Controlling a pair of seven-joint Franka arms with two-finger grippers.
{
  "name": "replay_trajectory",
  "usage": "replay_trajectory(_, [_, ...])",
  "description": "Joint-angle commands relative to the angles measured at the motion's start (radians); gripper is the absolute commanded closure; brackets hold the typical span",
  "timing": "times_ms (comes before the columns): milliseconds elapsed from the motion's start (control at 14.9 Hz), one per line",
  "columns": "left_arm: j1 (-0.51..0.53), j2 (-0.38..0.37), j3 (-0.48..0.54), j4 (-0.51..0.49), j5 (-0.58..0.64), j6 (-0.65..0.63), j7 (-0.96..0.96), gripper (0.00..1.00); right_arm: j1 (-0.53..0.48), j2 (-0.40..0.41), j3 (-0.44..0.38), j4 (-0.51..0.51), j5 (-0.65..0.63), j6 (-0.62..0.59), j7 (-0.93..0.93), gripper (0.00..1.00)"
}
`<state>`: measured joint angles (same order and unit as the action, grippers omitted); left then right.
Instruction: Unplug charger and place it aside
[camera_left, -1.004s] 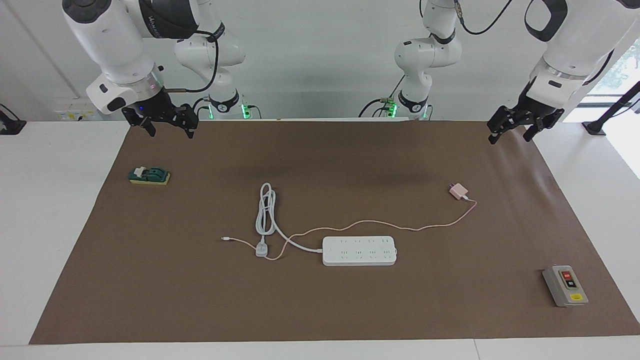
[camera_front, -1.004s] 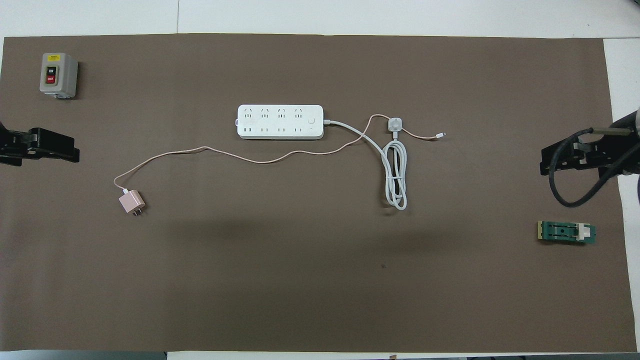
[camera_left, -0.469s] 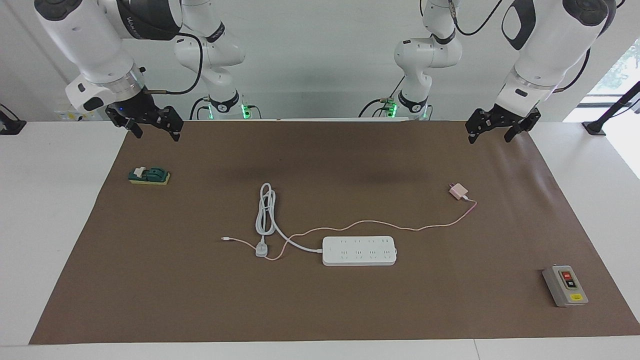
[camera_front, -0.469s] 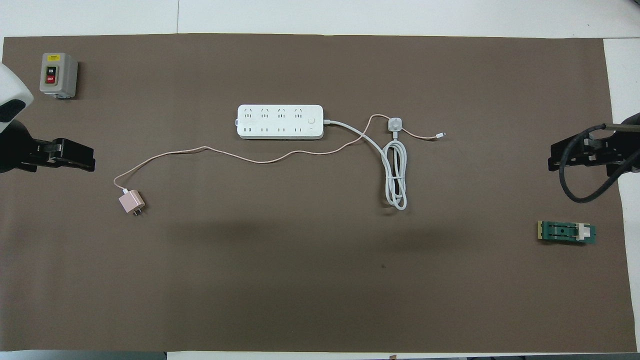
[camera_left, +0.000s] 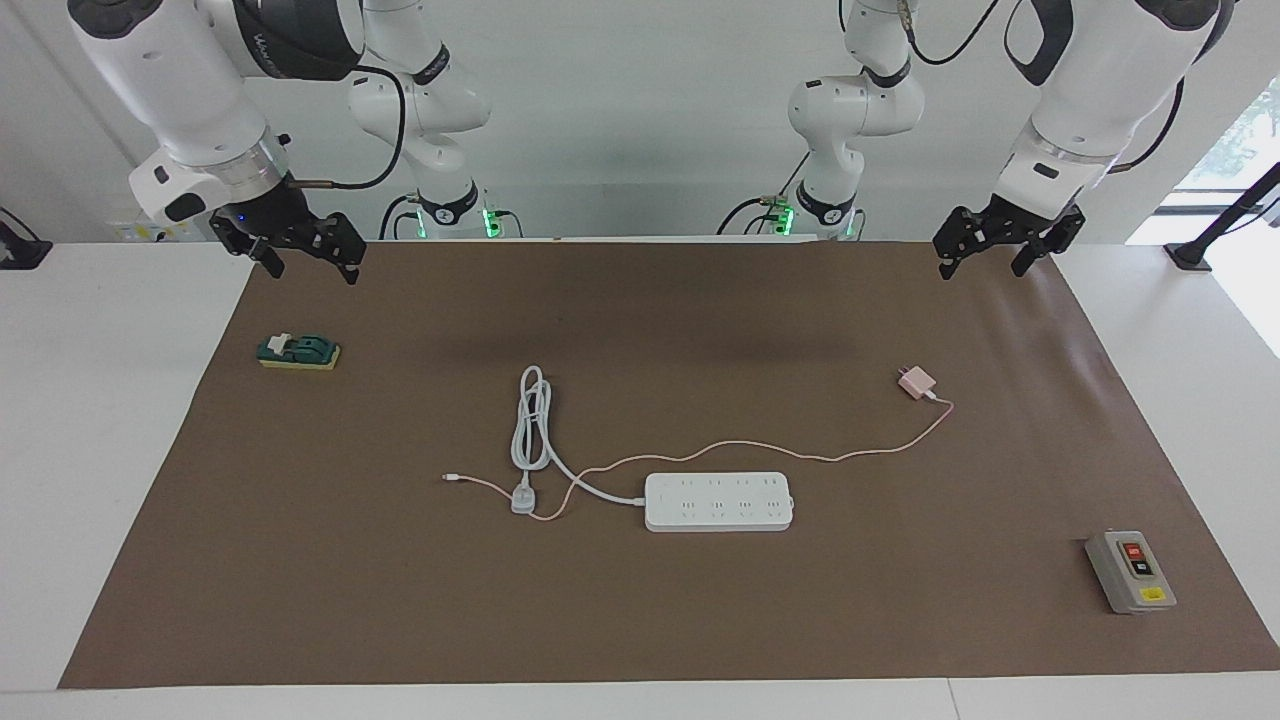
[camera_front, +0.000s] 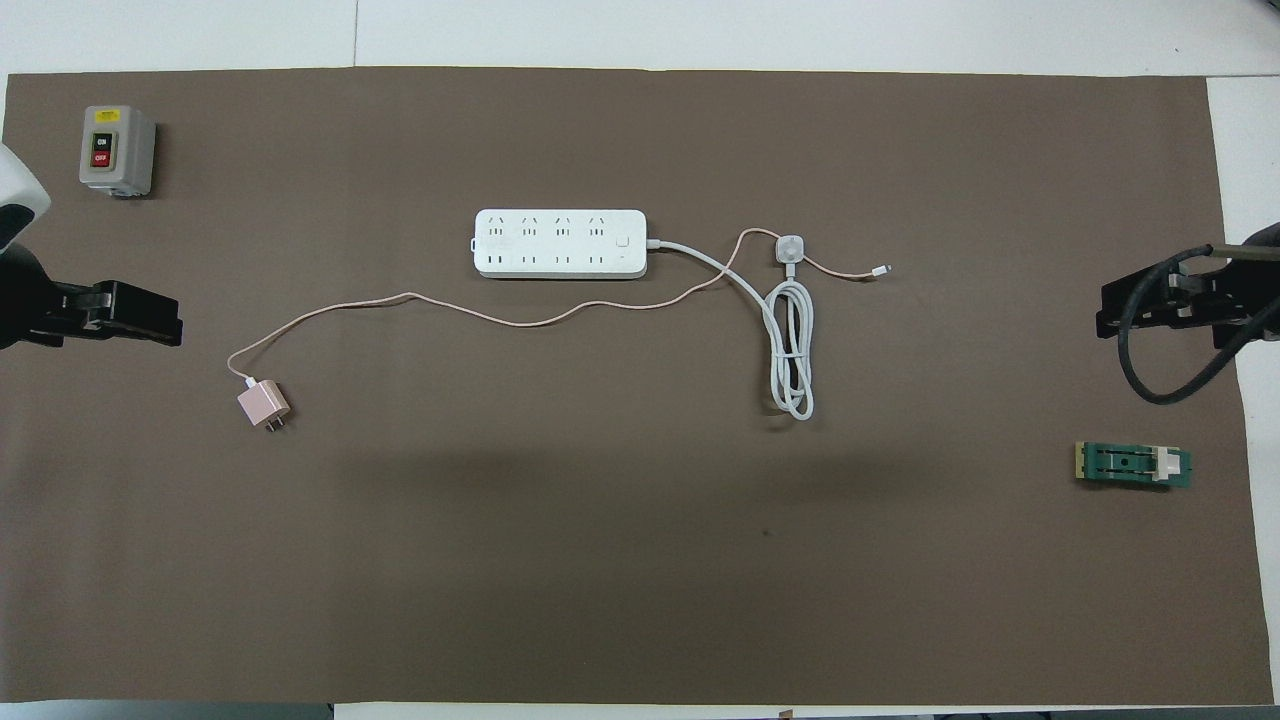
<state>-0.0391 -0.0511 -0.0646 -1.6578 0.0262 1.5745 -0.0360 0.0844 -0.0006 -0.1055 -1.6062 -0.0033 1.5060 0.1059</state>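
Charger (camera_left: 916, 381) unplugged, apart from power strip (camera_left: 719, 501); left claw (camera_left: 985, 257) open

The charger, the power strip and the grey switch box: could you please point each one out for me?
charger (camera_front: 263, 404), overhead view, top of the pink cube.
power strip (camera_front: 560, 243), overhead view, middle of its socket face.
switch box (camera_front: 117, 150), overhead view, its button panel.

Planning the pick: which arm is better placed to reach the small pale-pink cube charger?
Left. The left gripper hangs over the mat's edge at the end where the small pale-pink cube charger lies; the right gripper waits over the other end.
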Motion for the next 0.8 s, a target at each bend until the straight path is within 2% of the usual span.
replay_trajectory(0, [-0.025, -0.029, 0.022, -0.033, -0.027, 0.012, -0.015, 0.00, -0.008, -0.018, 0.004, -0.026, 0.005, 0.025, -0.023, 0.00])
replay_trajectory(737, [-0.027, -0.026, 0.025, -0.031, -0.043, -0.008, -0.010, 0.00, -0.008, -0.018, 0.006, -0.026, 0.005, 0.023, -0.022, 0.00])
